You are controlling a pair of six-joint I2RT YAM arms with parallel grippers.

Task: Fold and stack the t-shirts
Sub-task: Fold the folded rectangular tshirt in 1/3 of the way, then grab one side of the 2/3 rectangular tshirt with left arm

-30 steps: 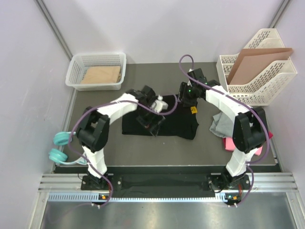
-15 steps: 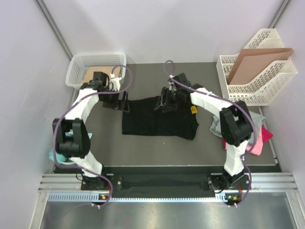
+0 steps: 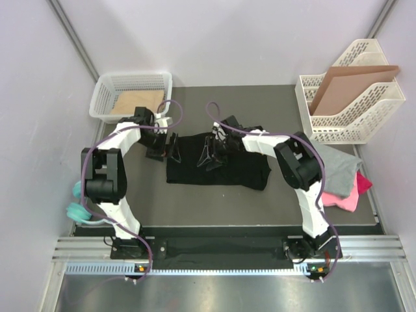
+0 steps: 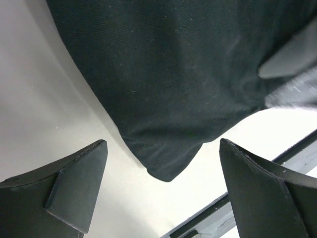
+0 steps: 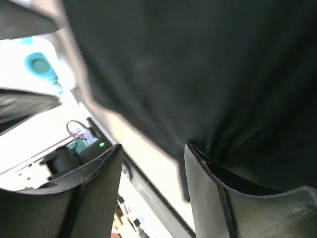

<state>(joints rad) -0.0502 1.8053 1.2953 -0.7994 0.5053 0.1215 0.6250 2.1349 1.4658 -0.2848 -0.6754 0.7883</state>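
The black t-shirt (image 3: 234,166) lies folded in a rectangle at the table's middle. My left gripper (image 3: 171,149) is open at the shirt's left edge; in the left wrist view (image 4: 162,145) a rounded corner of the black shirt (image 4: 168,99) lies between the spread fingers (image 4: 74,191). My right gripper (image 3: 209,152) is open low over the shirt's upper middle; in the right wrist view (image 5: 153,147) the black cloth (image 5: 208,74) fills the frame beyond the fingers (image 5: 223,203). The grey t-shirt (image 3: 338,162) and the pink t-shirt (image 3: 343,199) lie crumpled at the right edge.
A white basket (image 3: 104,97) holding a brown cardboard sheet (image 3: 135,101) stands at the back left. White file racks (image 3: 364,117) with a brown board (image 3: 348,81) stand at the back right. Teal headphones (image 3: 79,205) lie by the left arm's base.
My left gripper has moved left from over the shirt's middle to the shirt's left edge. My right gripper has moved left over the shirt. The grey shirt shows more.
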